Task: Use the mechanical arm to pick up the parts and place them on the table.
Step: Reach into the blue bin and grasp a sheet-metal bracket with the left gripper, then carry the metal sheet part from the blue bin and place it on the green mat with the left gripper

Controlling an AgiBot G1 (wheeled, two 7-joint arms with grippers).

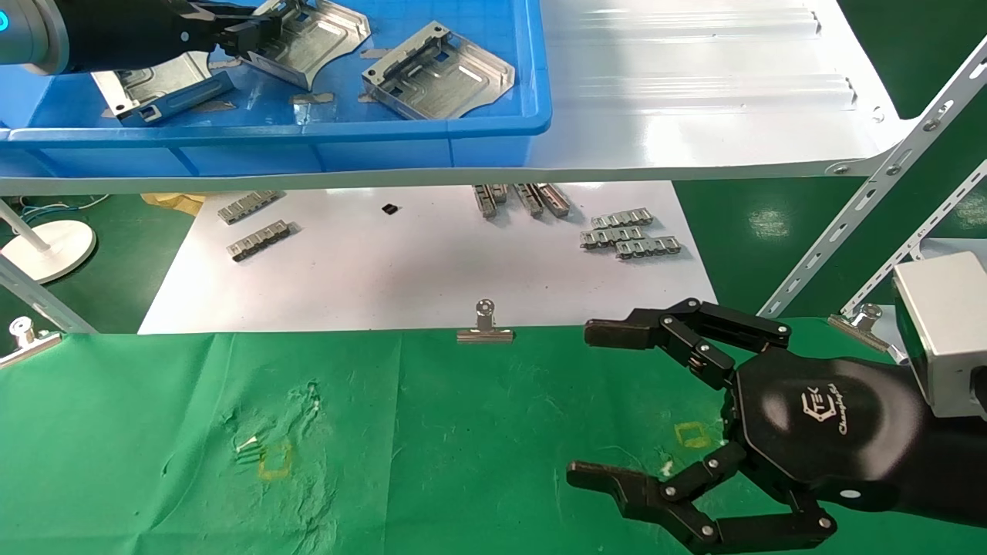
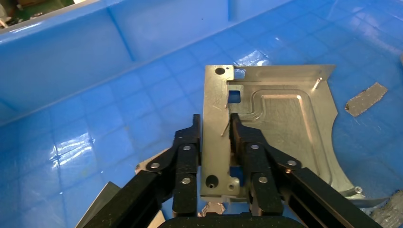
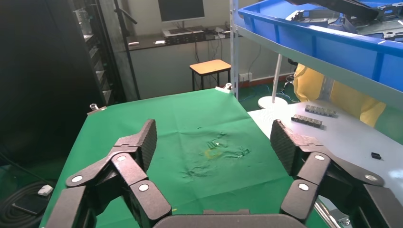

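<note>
Three silvery parts lie in a blue bin (image 1: 308,158) on the upper shelf. My left gripper (image 1: 258,31) reaches into the bin at the top left and is closing on the folded rim of the middle part (image 1: 312,42), which sits tilted. In the left wrist view its fingers (image 2: 187,147) stand on both sides of that rim, still closing. Two other parts (image 1: 439,73) (image 1: 162,89) rest loose on the bin floor. My right gripper (image 1: 584,405) hovers open and empty over the green table (image 1: 432,432), at the right.
The bin stands on a glossy white shelf (image 1: 694,92) with slanted metal struts (image 1: 871,193) at the right. Below it, a white sheet (image 1: 432,270) carries grey link strips (image 1: 628,235). Binder clips (image 1: 484,327) pin the cloth's far edge. A white lamp base (image 1: 46,247) stands at the left.
</note>
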